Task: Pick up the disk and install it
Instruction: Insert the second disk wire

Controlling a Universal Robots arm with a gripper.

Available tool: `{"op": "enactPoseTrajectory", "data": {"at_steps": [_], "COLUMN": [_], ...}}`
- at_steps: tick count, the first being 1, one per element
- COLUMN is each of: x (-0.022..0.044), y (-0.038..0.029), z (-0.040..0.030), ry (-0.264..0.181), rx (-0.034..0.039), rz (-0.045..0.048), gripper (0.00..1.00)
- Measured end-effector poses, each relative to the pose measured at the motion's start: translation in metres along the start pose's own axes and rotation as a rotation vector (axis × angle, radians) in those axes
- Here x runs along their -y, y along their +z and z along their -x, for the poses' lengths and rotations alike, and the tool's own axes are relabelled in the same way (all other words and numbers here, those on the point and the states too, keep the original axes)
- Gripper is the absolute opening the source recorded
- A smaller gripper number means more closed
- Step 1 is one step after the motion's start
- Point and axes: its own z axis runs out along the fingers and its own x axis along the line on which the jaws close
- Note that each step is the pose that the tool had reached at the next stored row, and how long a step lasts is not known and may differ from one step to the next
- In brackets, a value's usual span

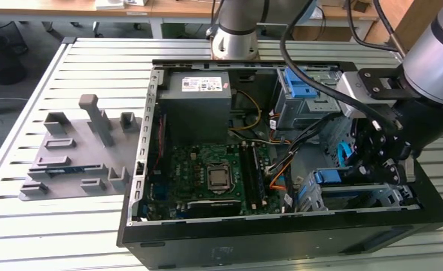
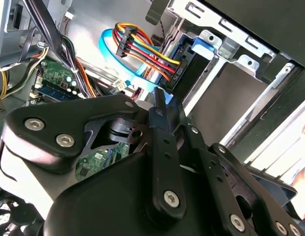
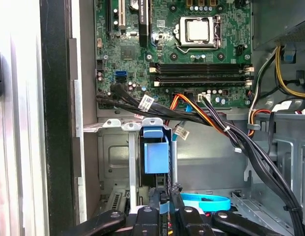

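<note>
The gripper [image 3: 164, 216] sits low inside the open computer case [image 1: 282, 243], at the corner on the exterior view's right, where it shows as a black linkage [image 1: 377, 168] under the arm's grey wrist. In the first wrist view its two fingers are drawn in close on the thin edge of the disk [image 3: 156, 152], which stands on edge with its blue plastic bracket facing the camera; the jaws are still slightly open around it, not yet closed on it. In the second wrist view the gripper's [image 2: 159, 101] black links converge to a narrow tip with a sliver of blue beside it. The disk is in the slot of the silver drive cage [image 3: 113, 147], between the cage's metal rails, and in the exterior view its blue bracket [image 1: 333, 176] appears in that cage [image 1: 379, 195]. A light-blue flat cable [image 3: 206, 200] curls just beside the fingers, and a bundle of black, orange and yellow wires [image 3: 206, 115] crosses above the cage. Beyond lies the green motherboard [image 1: 210, 175] and the grey power-supply box [image 1: 199, 104]. Outside the case, a grey fixture block [image 1: 78, 152] rests on the slatted metal table [image 1: 56, 237].
</note>
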Motion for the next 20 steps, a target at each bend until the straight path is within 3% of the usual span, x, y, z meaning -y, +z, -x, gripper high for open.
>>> {"op": "enactPoseTrajectory", "data": {"at_steps": [7,9,11,20], "x": [0.0003,0.0003,0.0003,0.0003], "y": [-0.0103,-0.0125,-0.0126,-0.0132], "z": [0.0006,0.0007,0.0008,0.0009], "ry": [0.0,0.0,0.0,0.0], "rx": [0.0001,0.0001,0.0004,0.0001], "rz": [0.0,0.0,0.0,0.0], "gripper": [0.24,0.16,0.11,0.11]}}
